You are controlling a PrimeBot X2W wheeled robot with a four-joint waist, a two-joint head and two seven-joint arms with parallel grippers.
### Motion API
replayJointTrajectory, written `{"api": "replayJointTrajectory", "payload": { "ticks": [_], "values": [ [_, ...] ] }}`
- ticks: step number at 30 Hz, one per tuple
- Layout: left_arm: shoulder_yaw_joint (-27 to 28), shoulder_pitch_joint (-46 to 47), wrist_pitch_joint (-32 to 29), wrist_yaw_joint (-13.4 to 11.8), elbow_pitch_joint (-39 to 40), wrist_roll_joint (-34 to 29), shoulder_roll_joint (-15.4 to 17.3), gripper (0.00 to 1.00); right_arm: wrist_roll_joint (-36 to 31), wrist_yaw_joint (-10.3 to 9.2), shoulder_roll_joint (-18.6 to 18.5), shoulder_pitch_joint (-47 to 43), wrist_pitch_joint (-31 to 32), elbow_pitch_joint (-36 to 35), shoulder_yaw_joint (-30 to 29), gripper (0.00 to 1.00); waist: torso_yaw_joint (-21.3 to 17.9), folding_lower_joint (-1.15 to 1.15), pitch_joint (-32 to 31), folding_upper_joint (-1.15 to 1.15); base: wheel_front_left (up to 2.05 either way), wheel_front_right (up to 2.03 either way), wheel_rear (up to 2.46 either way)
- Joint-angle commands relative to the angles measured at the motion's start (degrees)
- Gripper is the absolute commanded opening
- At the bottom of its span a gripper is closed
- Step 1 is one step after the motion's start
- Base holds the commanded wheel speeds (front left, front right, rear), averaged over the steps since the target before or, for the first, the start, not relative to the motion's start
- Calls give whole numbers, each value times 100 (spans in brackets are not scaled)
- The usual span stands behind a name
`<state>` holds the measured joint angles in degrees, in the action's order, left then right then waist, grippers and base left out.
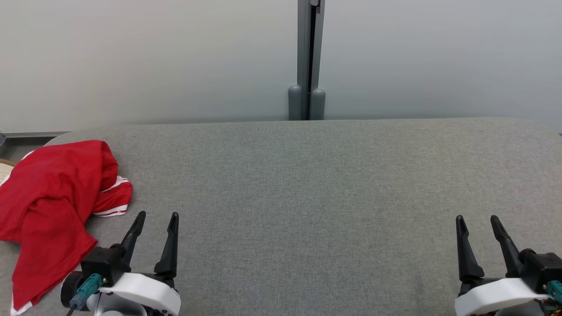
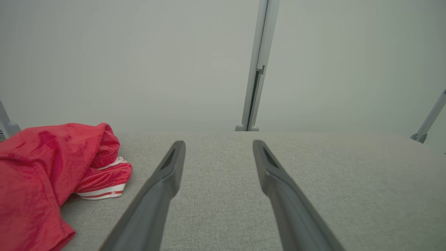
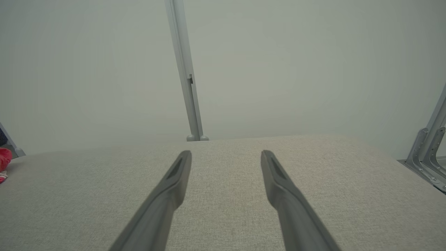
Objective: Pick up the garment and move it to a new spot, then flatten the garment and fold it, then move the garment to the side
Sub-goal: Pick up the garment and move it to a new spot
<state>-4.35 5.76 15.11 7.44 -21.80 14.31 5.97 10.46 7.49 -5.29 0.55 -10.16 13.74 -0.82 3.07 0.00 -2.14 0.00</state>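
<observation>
We take the grey post [image 1: 310,57], which stands at the middle of the table's [image 1: 307,197] far edge, as our mark. The garment [image 1: 52,206], red with white striped trim, lies crumpled in a heap far to the left of the post, at the table's left end and reaching close to the far edge. A striped cuff [image 1: 115,211] sticks out from its post-facing side, and one fold trails down toward the near edge. Our left gripper [image 1: 158,215] hangs left of the post over the near part of the table, between the post's line and the garment, just beside the heap but not touching it. Its two dark fingers are spread wide with bare grey cloth between them, and it holds nothing. In the left wrist view the garment [image 2: 41,167] sits left of the fingers [image 2: 167,174] and the post [image 2: 259,62] rises a little to their right. Our right gripper [image 1: 477,218] hangs well to the right of the post, also near, spread just as wide and empty. From its wrist we see the post [image 3: 181,62] up ahead and a sliver of the garment [image 3: 4,160] at the far left edge.
</observation>
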Motion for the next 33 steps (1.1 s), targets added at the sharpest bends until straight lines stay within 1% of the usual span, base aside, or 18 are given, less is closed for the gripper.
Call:
{"api": "replayJointTrajectory", "payload": {
  "ticks": [1, 4, 8, 16, 17, 19, 23, 24, 29, 33],
  "values": [
    [30, 93, 5, 9, 11, 39, 3, 100, -26, 0, -42, 2, -14, -40, -7, 100, 45, 0, 9, 0, 0, 0, 0],
    [53, 154, 3, 9, 18, 45, -17, 100, -46, 0, -40, -14, -7, -101, 8, 100, 188, 0, 20, 0, 0, 0, 0],
    [165, 242, 3, 9, 20, 66, -37, 100, -88, 0, -30, -19, 57, -234, 52, 100, 481, 0, 49, 0, 0, 0, 0],
    [575, 302, 3, 3, 30, -18, -34, 100, -164, 0, -8, -7, 223, -568, 189, 100, 1335, 0, 104, 0, 0, 0, 0],
    [681, 285, 3, 4, 17, -12, -28, 100, -170, 0, -4, 2, 268, -639, 234, 100, 1563, 0, 113, 0, 0, 0, 0],
    [763, 248, 3, 5, 1, -29, -28, 100, -162, 0, 0, -7, 309, -676, 231, 100, 1795, 0, 116, 0, 0, 0, 0],
    [927, 178, 3, 6, -10, -52, -12, 100, -202, 0, -7, 18, 359, -762, 287, 100, 2147, 0, 123, 0, 0, 0, 0],
    [927, 178, 3, 6, -10, -52, -12, 100, -202, 0, -7, 18, 359, -762, 287, 100, 2147, 0, 123, 0, 0, 0, 0],
    [1033, 143, 3, 7, -7, -49, -29, 100, -188, -1, -18, 53, 408, -758, 295, 100, 2409, 0, 137, 0, 0, 0, 0],
    [1049, 174, 3, 7, 11, -25, -38, 100, -189, -1, -22, 79, 407, -766, 298, 100, 2480, 0, 162, 0, 0, 0, 0]
  ]
}}
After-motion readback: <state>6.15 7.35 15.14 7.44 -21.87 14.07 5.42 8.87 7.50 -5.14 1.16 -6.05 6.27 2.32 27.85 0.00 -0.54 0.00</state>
